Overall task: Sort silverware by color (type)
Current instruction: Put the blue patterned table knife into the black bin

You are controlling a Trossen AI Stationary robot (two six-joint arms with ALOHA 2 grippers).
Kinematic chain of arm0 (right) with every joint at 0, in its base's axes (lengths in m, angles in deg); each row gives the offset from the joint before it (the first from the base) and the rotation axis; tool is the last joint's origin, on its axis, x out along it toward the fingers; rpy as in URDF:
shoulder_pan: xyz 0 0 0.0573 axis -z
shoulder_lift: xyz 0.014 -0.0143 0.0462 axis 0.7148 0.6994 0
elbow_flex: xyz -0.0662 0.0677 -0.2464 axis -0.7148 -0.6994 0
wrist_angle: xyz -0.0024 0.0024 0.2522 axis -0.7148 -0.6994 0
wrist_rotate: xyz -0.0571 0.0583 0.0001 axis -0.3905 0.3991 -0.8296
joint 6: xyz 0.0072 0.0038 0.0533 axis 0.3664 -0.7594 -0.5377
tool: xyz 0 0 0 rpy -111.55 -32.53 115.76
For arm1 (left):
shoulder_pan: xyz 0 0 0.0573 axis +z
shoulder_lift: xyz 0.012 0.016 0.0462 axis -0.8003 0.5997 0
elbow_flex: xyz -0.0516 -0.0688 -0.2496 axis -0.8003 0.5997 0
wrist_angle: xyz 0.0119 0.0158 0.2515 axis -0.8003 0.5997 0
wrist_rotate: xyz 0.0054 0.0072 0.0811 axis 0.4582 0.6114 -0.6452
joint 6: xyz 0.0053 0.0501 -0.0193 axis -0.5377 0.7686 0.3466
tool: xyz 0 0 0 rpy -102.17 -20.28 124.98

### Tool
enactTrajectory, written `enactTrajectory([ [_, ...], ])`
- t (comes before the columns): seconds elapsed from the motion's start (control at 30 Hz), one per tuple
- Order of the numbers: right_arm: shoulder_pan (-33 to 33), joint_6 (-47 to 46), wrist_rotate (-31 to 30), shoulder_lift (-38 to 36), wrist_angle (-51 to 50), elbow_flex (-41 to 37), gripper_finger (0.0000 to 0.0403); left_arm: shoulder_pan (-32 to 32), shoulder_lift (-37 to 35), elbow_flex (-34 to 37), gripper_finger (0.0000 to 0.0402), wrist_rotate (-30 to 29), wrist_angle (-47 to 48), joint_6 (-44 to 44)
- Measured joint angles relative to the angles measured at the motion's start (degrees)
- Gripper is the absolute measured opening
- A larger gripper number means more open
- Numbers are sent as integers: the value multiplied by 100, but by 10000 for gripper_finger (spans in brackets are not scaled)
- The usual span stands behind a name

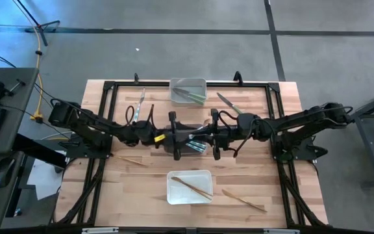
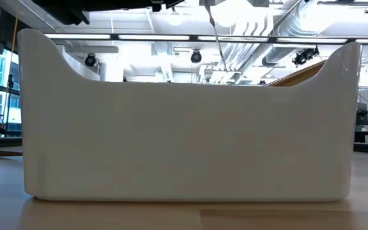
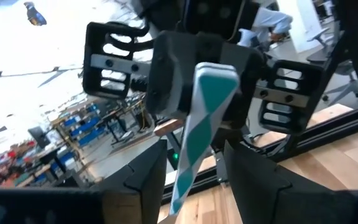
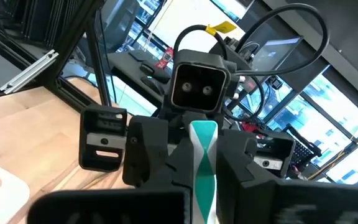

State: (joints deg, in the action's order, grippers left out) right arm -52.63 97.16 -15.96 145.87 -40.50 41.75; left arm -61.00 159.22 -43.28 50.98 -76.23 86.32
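Both arms meet above the table's middle. My right gripper [image 4: 204,186] is shut on a teal-and-white patterned utensil [image 3: 197,137] that is held in the air. My left gripper [image 3: 194,155] faces it and is open. Its two fingers stand on either side of the utensil's narrow free end, with a gap on each side. In the high view the grippers [image 1: 197,138] hide most of the utensil. Green utensils lie in the far bin [image 1: 188,91]. A wooden one lies in the near bin [image 1: 189,186]. My right gripper pinches the utensil between its two fingers, near its broad end [image 3: 219,78]. The fingers come in level from the table's right side and lie along it. The utensil is lifted clear, and its narrow end [image 3: 178,196] slants down between my left gripper's open fingers.
Loose utensils lie on the wooden table: a wooden one near the front right [image 1: 244,200], another at the left [image 1: 130,160], a silvery one at the far left [image 1: 141,101], a green-handled one at the far right [image 1: 228,104]. The near bin's white wall [image 2: 184,140] fills the low view.
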Motion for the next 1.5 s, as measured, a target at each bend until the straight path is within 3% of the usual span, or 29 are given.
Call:
enactTrajectory([
  [0.33,-7,-39,68,0,69,0,9,141,-8,0,33,580,-17,340],
  [0.57,-4,-53,48,0,-11,-2,11,154,-13,0,30,536,124,603],
  [0.73,-11,-253,-505,7,-151,-9,51,157,-61,-11,30,106,573,712],
  [0.93,-136,-338,-1763,-27,-439,-13,115,311,-485,-36,30,-388,2028,721],
  [1.03,-262,-273,-2579,-188,-601,17,119,383,-760,-264,30,-406,3722,621],
  [1.23,-486,-446,-3220,-565,-1444,1,60,334,-777,-1212,30,-305,6403,157],
  [1.37,-598,-613,-3370,-791,-1884,7,7,160,-585,-1637,30,-250,6980,105],
  [1.5,-700,-790,-3560,-946,-2157,7,15,55,-357,-2047,30,25,7457,-11],
])
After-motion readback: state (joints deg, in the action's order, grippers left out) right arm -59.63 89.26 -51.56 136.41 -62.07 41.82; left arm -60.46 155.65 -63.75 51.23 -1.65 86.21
